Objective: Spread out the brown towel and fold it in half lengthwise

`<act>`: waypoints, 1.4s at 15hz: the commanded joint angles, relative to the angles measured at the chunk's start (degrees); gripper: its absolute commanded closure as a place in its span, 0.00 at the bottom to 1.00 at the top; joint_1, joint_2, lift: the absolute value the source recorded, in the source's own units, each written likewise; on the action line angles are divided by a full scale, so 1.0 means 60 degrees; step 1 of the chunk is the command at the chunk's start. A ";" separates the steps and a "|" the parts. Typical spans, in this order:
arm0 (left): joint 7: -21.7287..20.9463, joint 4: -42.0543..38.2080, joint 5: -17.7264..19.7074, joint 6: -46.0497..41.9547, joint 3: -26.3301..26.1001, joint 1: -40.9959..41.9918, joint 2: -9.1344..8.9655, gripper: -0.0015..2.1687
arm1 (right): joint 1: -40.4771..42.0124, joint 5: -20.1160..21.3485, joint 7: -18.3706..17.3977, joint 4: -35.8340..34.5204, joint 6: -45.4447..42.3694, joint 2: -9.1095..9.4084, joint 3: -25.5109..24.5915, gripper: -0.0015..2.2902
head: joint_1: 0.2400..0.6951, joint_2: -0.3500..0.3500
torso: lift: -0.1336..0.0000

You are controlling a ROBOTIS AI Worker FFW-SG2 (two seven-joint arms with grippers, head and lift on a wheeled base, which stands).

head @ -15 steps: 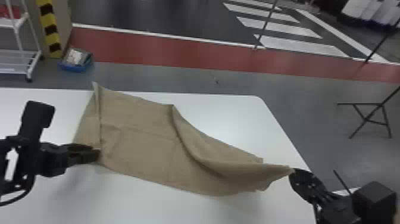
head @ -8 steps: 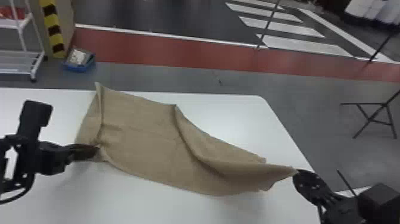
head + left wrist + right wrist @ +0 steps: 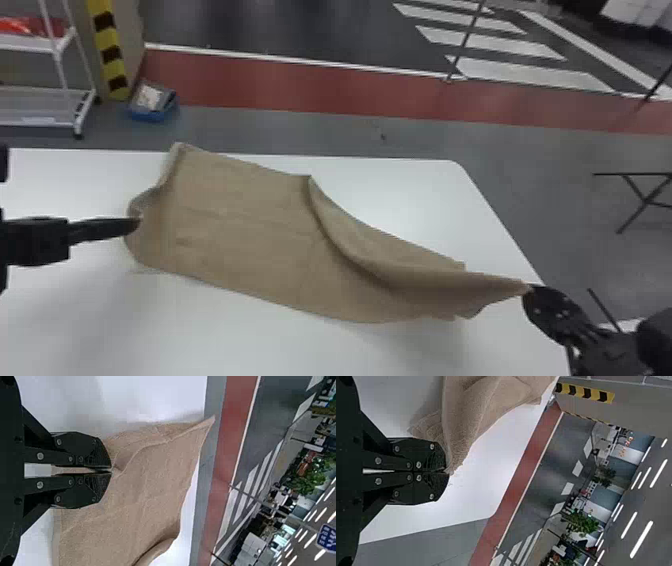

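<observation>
I have both grippers pinching the brown towel (image 3: 250,230), which stretches across the white table (image 3: 250,350) from the left of the head view toward the lower right. My left gripper (image 3: 138,223), at centre left, is pressed together on a pinch of cloth at the towel's left side; in the left wrist view, cloth runs in between the fingers. My right gripper (image 3: 528,288), lower right, has its fingers closed on a drawn-out corner, by the table's right edge. A thick fold runs from the towel's upper middle toward that corner, hiding some of the cloth under it. The upper left corner of the towel reaches the table's far edge.

Past that edge, a white shelf rack (image 3: 40,121) stands in the upper left, with a yellow-and-black striped post (image 3: 112,50) beside it and a blue bin (image 3: 147,116) on the floor near both. A red floor strip (image 3: 300,85) crosses behind, below white crosswalk bars (image 3: 525,72) at upper right. A thin pole (image 3: 465,40) rises there, and a black folding stand (image 3: 632,174) is at the right edge, apart from the table.
</observation>
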 commanded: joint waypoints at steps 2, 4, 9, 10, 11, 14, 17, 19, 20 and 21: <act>0.0024 0.0243 0.0175 -0.0008 0.0806 0.0105 0.0394 0.49 | -0.0222 0.0269 0.0136 0.0241 0.0161 0.0023 -0.0241 0.73 | 1.00 0.15 | 0.08; 0.0024 0.0272 0.0381 -0.0037 0.1363 0.0574 0.0760 0.49 | -0.0251 0.0489 0.0400 0.0402 0.0161 0.0023 -0.0372 0.73 | 1.00 0.20 | 0.08; -0.0137 0.0023 0.0937 -0.0389 0.2125 0.1922 0.1141 0.49 | -0.0676 0.2115 0.0620 0.1002 0.0571 -0.0322 -0.0372 0.73 | 1.00 0.28 | 0.08; -0.0093 -0.0167 0.1054 -0.0448 0.2359 0.2215 0.1141 0.49 | -0.0764 0.2130 0.0605 0.1046 0.0688 -0.0366 -0.0343 0.73 | 1.00 0.27 | 0.08; -0.0093 -0.0343 0.1157 -0.0448 0.2505 0.2493 0.1141 0.49 | -0.0852 0.2173 0.0502 0.1046 0.0805 -0.0425 -0.0226 0.73 | 1.00 0.26 | 0.08; -0.0064 -0.0914 0.1245 -0.0448 0.2681 0.3079 0.1111 0.49 | -0.1145 0.2569 0.0546 0.1046 0.1245 -0.0454 0.0287 0.72 | 1.00 0.27 | 0.08; -0.0210 -0.1603 0.1201 -0.0858 0.2652 0.3430 0.1111 0.11 | -0.1174 0.2481 0.0385 0.1032 0.1596 -0.0527 0.0375 0.01 | 1.00 0.30 | 0.08; -0.0386 -0.1911 0.1054 -0.1121 0.2593 0.3430 0.1141 0.09 | -0.1042 0.2408 0.0356 0.0900 0.1655 -0.0586 0.0184 0.00 | 1.00 0.29 | 0.08; -0.0533 -0.2028 0.0864 -0.1239 0.2535 0.3416 0.1155 0.09 | -0.0881 0.2364 0.0356 0.0768 0.1626 -0.0689 -0.0021 0.00 | 1.00 0.27 | 0.08; -0.0782 -0.2160 0.0630 -0.1854 0.2315 0.3430 0.1316 0.09 | -0.0720 0.2349 0.0400 0.0607 0.1626 -0.0703 -0.0153 0.01 | 1.00 0.25 | 0.08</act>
